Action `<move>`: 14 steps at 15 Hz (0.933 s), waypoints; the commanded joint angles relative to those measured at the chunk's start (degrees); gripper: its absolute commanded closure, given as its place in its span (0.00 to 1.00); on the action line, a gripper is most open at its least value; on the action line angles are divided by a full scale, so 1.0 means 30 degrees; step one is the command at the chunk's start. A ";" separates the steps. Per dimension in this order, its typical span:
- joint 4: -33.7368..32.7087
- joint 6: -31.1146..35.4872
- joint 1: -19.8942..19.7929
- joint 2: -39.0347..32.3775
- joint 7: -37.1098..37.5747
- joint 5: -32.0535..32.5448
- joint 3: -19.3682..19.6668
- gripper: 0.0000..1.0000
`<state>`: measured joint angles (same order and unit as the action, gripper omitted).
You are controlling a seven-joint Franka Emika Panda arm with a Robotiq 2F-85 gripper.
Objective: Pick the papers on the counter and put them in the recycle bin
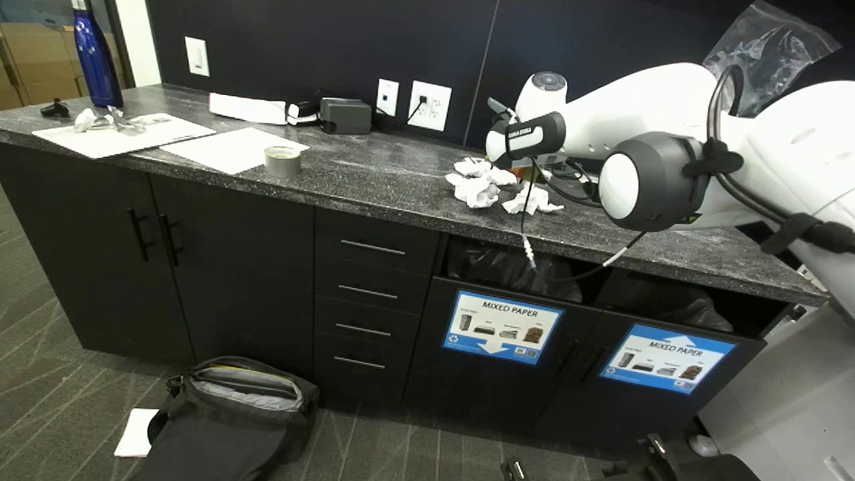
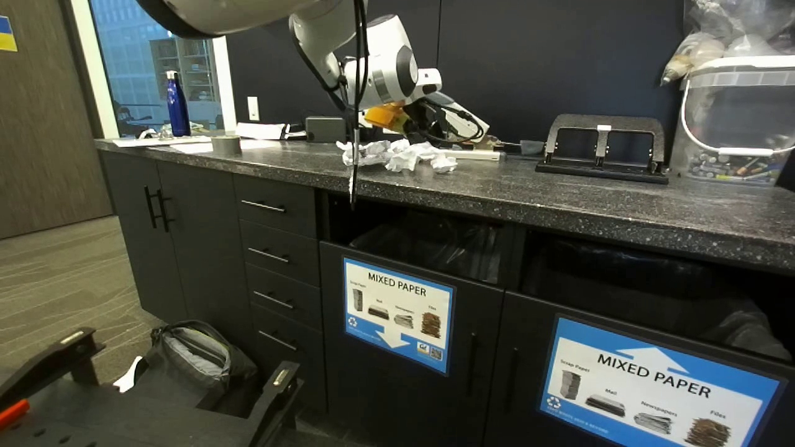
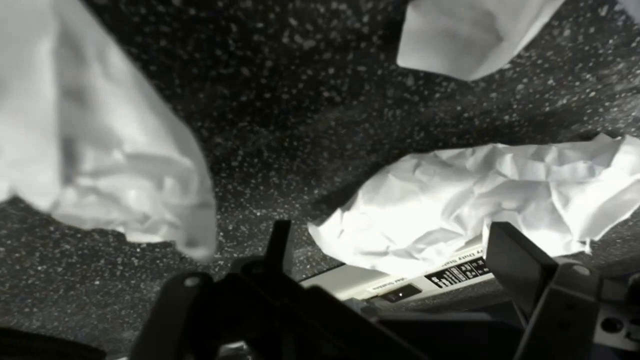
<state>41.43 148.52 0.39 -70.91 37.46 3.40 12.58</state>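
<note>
Several crumpled white papers (image 1: pixel 475 186) lie in a cluster on the dark speckled counter (image 1: pixel 387 194); they also show in an exterior view (image 2: pixel 397 155). In the wrist view, my gripper (image 3: pixel 392 232) is open, its fingers wide apart. One crumpled paper (image 3: pixel 465 195) lies between and beyond the fingertips, and the right finger overlaps its edge; I cannot tell if they touch. Another paper (image 3: pixel 120 160) is at the left, a third (image 3: pixel 470 40) at the top. Below the counter, the recycle bin openings with dark liners (image 1: pixel 514 264) show in both exterior views. The fingers are hard to make out there.
A pale stapler-like tool (image 3: pixel 420 275) lies just behind the nearest paper. A hole punch (image 2: pixel 602 146) and clear bucket (image 2: pixel 733 124) stand farther along. A tape roll (image 1: pixel 282 162), flat white sheets (image 1: pixel 234 148) and a blue bottle (image 1: pixel 97 57) are on the counter. Cables hang from the arm.
</note>
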 commanded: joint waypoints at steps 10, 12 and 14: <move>-0.4853 -0.0388 -0.3149 -0.3191 -0.7986 -0.3187 -0.5602 0.42; -0.4839 -0.0406 -0.3201 -0.3208 -0.8133 -0.3099 -0.5683 0.58; -0.4836 -0.0391 -0.3202 -0.3208 -0.8296 -0.3049 -0.5691 0.73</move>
<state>30.72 147.39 -8.98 -78.08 14.80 -5.33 -3.01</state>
